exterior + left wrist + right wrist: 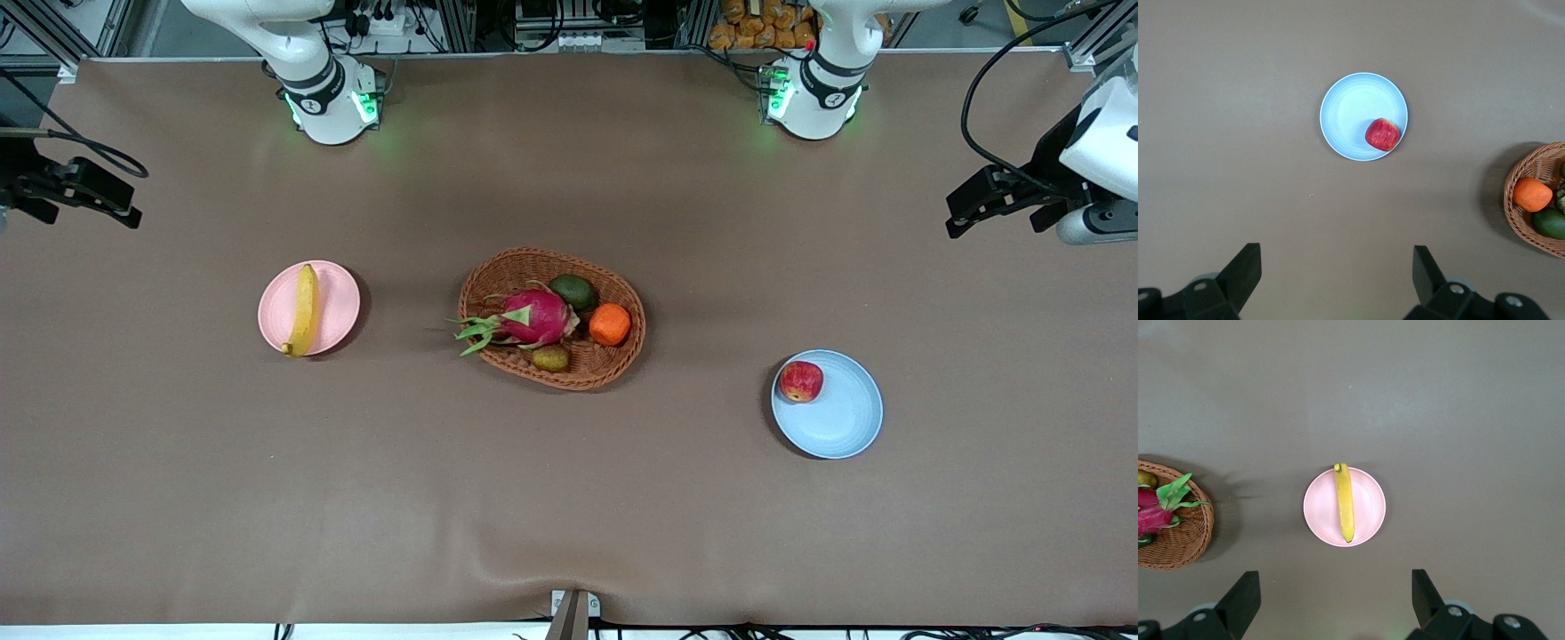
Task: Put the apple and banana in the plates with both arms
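Note:
The yellow banana [305, 310] [1345, 501] lies across the pale pink plate [342, 302] [1368, 513] toward the right arm's end of the table. On the pale blue plate [845, 422] [1348, 113], toward the left arm's end, the red apple [801, 381] [1383, 134] rests close to the rim. My left gripper [953, 216] [1337, 267] hangs open and empty over bare table near the left arm's end. Over bare table at the right arm's end, my right gripper [135, 206] [1336, 590] also stands open and holds nothing.
An oval woven basket [533, 255] [1518, 220] [1185, 547] sits mid-table between the plates, holding a pink dragon fruit [533, 317], an orange [610, 324], a green avocado [573, 292] and a kiwi [550, 358]. Brown cloth covers the table.

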